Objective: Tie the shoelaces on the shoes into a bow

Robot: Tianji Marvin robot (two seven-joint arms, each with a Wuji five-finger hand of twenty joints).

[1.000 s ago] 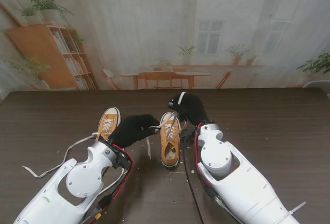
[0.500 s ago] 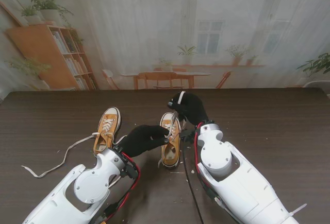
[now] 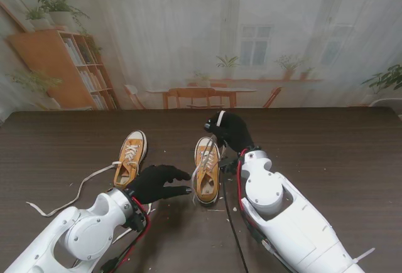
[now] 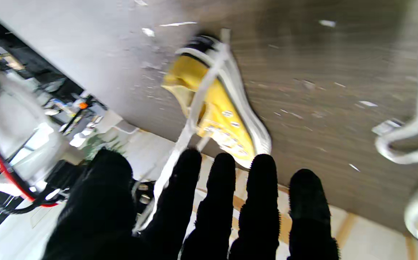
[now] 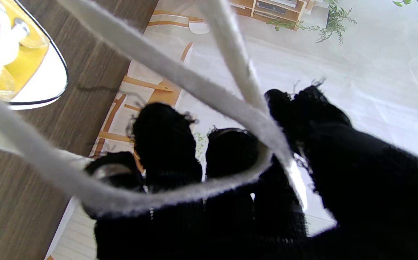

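Yellow canvas sneakers with white laces are lying on the dark wood-grain counter (image 3: 326,154): the left shoe (image 3: 130,158) and the right shoe (image 3: 207,169) are sitting side by side, toes pointing away from me. From the stand, the black-gloved right robot hand (image 3: 229,130) is hovering at the right shoe's toe, its grip hidden. Only the right wrist camera is showing a white lace loop (image 5: 180,187) draped around its curled fingers (image 5: 162,144). The left wrist view is showing the black-gloved left robot hand (image 4: 209,213) spread, with a lace strand passing between thumb and forefinger. Compared with half a second ago, the left robot hand has pulled back off the right shoe toward me.
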